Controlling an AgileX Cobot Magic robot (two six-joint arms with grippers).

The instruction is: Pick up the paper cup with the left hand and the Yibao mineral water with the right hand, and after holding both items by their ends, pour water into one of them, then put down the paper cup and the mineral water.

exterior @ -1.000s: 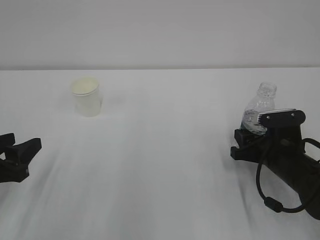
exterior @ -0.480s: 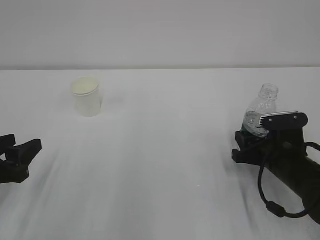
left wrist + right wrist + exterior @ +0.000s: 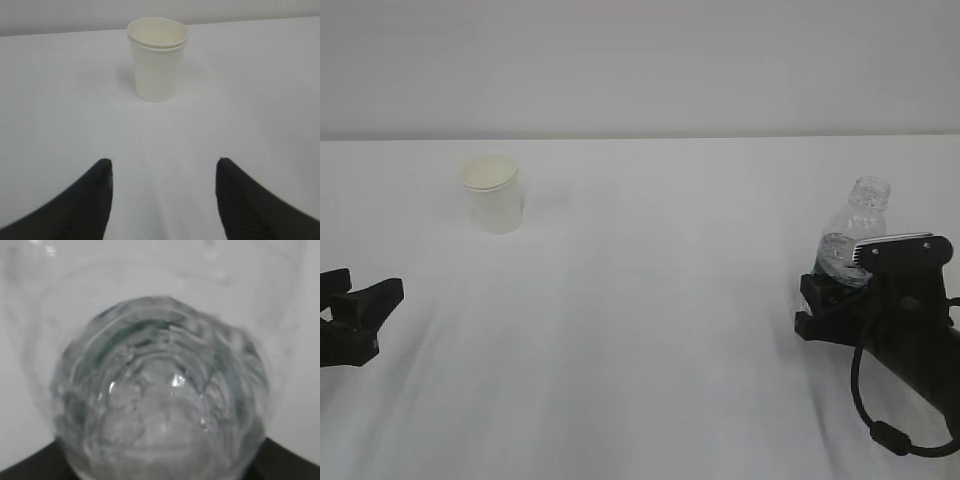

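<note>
Exterior view shows the right hand [image 3: 840, 290] with its fingers closed on the Yibao mineral water [image 3: 852, 236], while the left hand [image 3: 355, 310], fingers spread and empty, sits well short of the paper cup [image 3: 494, 194] standing untouched on the table [image 3: 650, 300], pouring undone.

white table [image 3: 650, 330] – pale grey wall [image 3: 640, 60]

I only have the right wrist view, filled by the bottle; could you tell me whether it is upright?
Observer: In the exterior view the Yibao mineral water stands nearly upright, uncapped, with the right hand's gripper around its lower part.
Operator: And where is the paper cup, please?
Observer: The paper cup stands upright, far off on the left side.
Operator: Has the left hand got it?
Observer: No; the left hand's gripper is open, short of the cup.
</note>
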